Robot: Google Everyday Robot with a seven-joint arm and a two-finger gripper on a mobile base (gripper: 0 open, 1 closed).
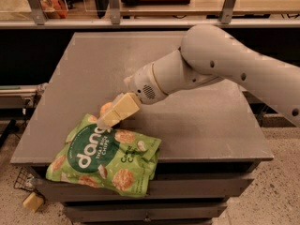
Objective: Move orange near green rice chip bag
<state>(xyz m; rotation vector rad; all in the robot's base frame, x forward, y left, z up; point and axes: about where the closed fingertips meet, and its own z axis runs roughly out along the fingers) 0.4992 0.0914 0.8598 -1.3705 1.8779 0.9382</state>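
Observation:
The green rice chip bag (105, 156) lies at the table's front left, its lower end hanging over the front edge. My gripper (115, 115) reaches down from the white arm (197, 69) and sits at the bag's top edge, touching it. The orange (105, 108) rests on the table by the gripper. Only a small part of it shows at the left, behind the cream fingers (123, 108). It is right against the bag's upper edge.
The grey table (197, 125) stands on a drawer cabinet (154, 205). A glass-fronted shelf rail (140, 22) runs along the back. A small cream block (33, 201) lies on the floor at the lower left.

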